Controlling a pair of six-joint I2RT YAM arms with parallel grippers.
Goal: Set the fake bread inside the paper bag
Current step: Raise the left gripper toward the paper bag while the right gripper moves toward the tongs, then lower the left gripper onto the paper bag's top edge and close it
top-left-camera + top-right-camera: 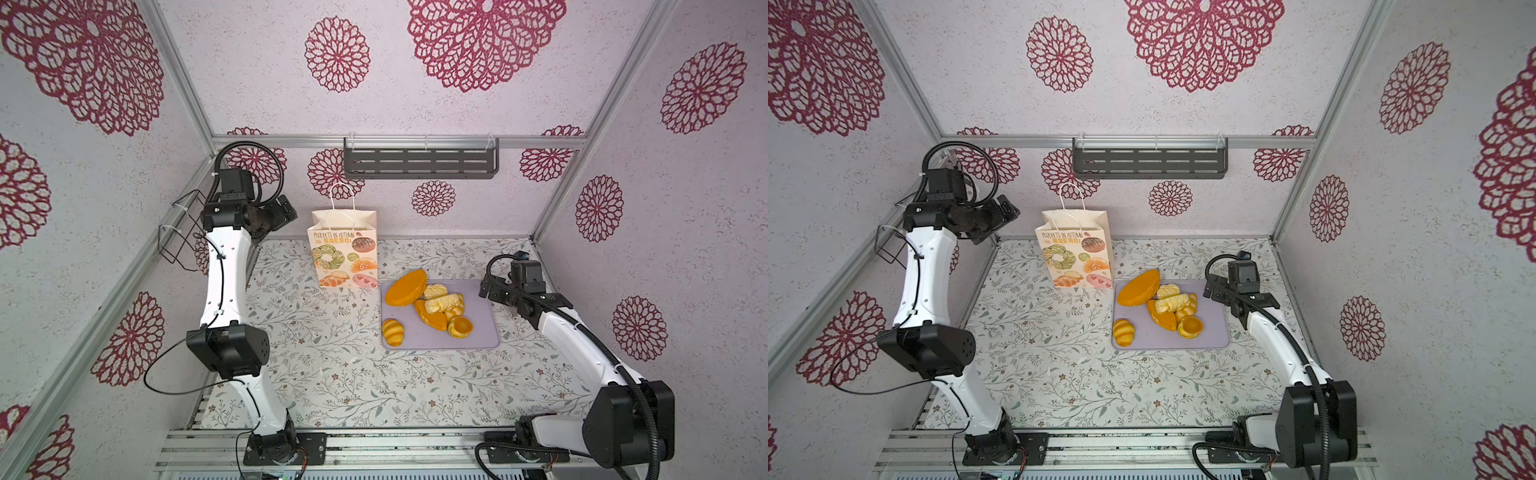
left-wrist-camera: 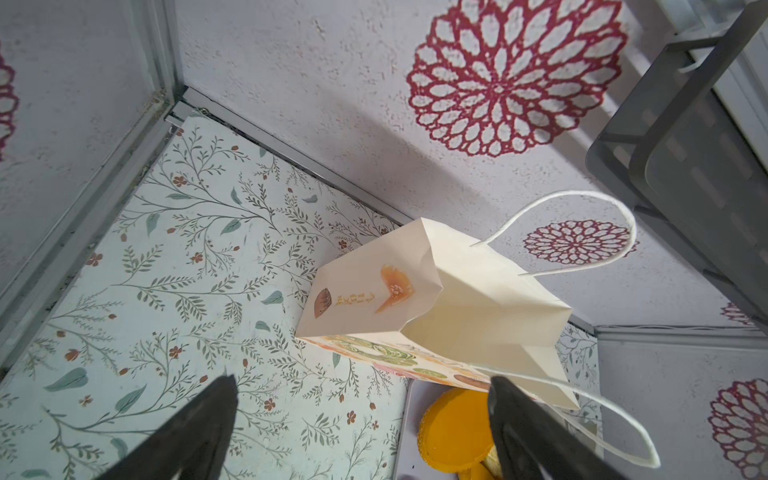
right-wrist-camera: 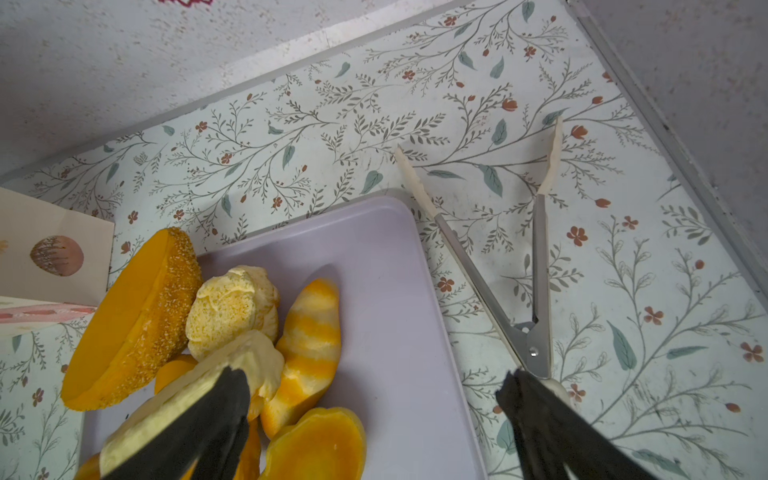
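Floral tabletop (image 3: 623,291), fake bread (image 3: 232,309) just beside spread right claw (image 3: 374,378)

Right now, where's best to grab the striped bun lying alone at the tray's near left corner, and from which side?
Probably from straight above, closing across its narrower middle. The striped bun lies flat on the lilac tray, apart from the piled loaves, so both its long sides look free.

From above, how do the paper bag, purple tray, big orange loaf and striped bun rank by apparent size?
In a top view:
purple tray
paper bag
big orange loaf
striped bun
Bag rises toward the camera; top two unsure.
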